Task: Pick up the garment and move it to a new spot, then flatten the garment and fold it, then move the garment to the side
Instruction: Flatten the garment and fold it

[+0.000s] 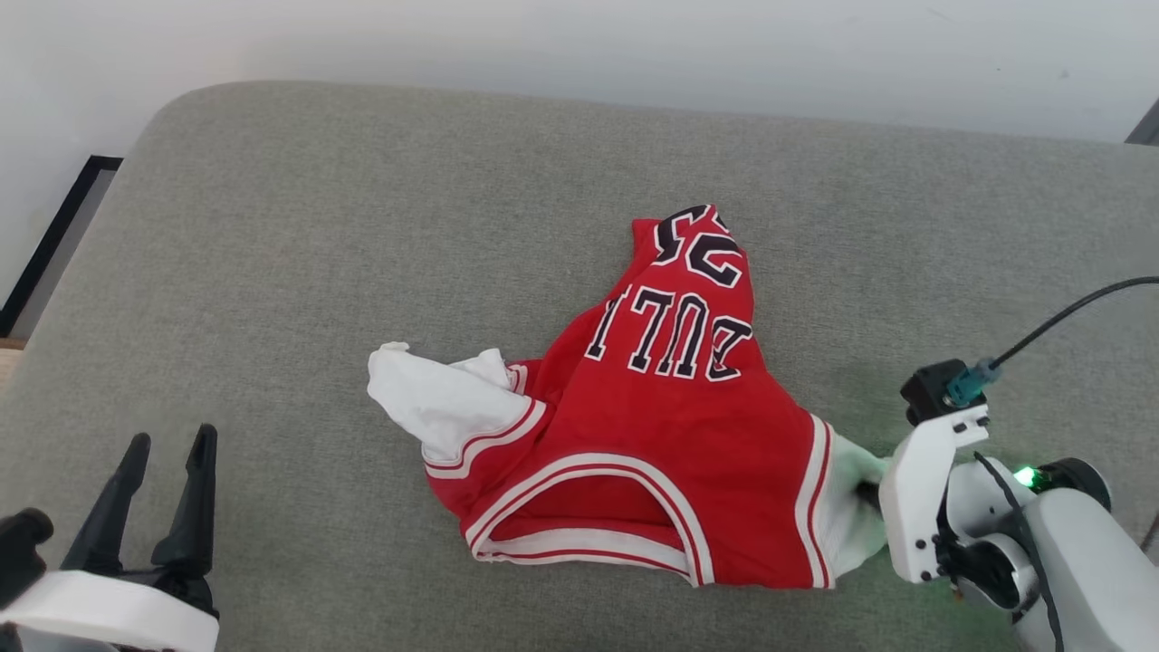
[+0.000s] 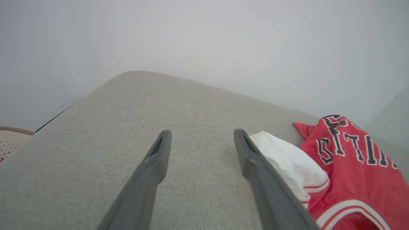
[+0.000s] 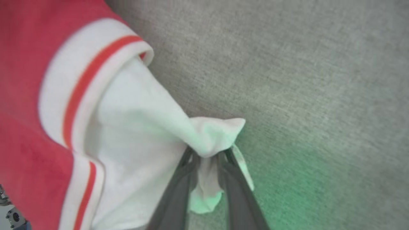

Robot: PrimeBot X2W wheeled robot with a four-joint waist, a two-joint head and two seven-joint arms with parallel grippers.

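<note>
The red jersey (image 1: 670,426) lies in a bunched heap on the grey cushion (image 1: 317,226), a bit right of the middle. The right claw (image 3: 207,156) is pinched shut on the tip of the white sleeve (image 3: 134,127) at the jersey's near right side. Only a little cloth is in the pinch, and it looks thin, so it could slip. It is best to pull the sleeve slowly out to the right, low over the cushion, with the shirt still lying on it. The left claw (image 1: 172,436) is wide open at the near left, well apart from the jersey.
</note>
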